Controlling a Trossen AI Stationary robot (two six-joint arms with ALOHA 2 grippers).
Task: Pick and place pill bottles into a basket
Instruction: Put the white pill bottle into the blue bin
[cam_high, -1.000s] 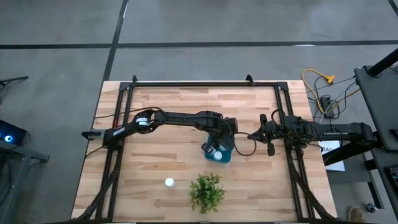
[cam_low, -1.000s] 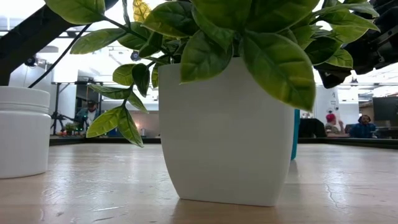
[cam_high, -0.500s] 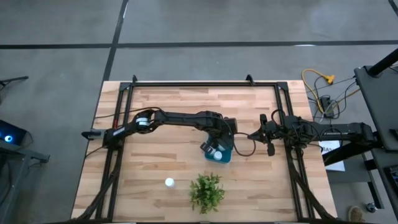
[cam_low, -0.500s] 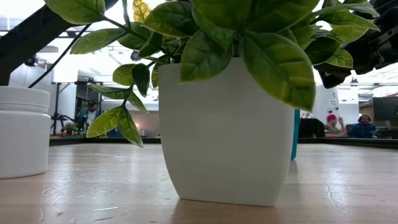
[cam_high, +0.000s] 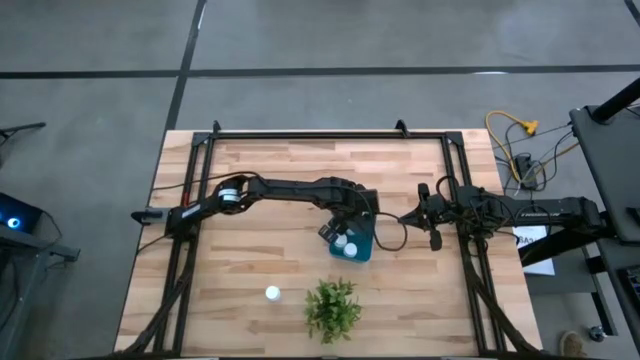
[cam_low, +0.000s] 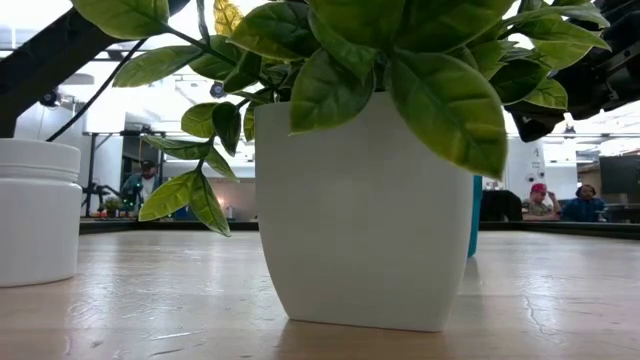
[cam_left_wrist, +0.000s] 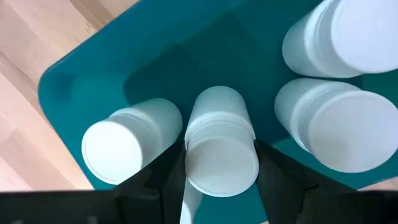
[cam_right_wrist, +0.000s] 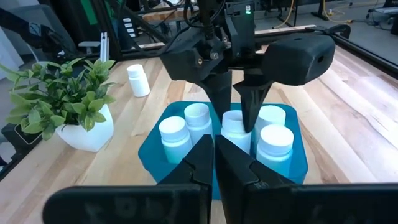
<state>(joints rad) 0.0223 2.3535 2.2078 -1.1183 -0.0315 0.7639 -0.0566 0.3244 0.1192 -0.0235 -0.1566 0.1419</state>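
I see a leafy plant in its white pot near the teal basket, and one pill bottle stands alone left of it. My left gripper hangs over the basket, pinching one bottle, with four more bottles inside. My right gripper waits just right of the basket, fingers pressed together.

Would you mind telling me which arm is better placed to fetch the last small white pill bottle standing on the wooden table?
Left. The left gripper is over the teal basket, nearer the loose pill bottle; the right gripper waits shut beyond the basket.
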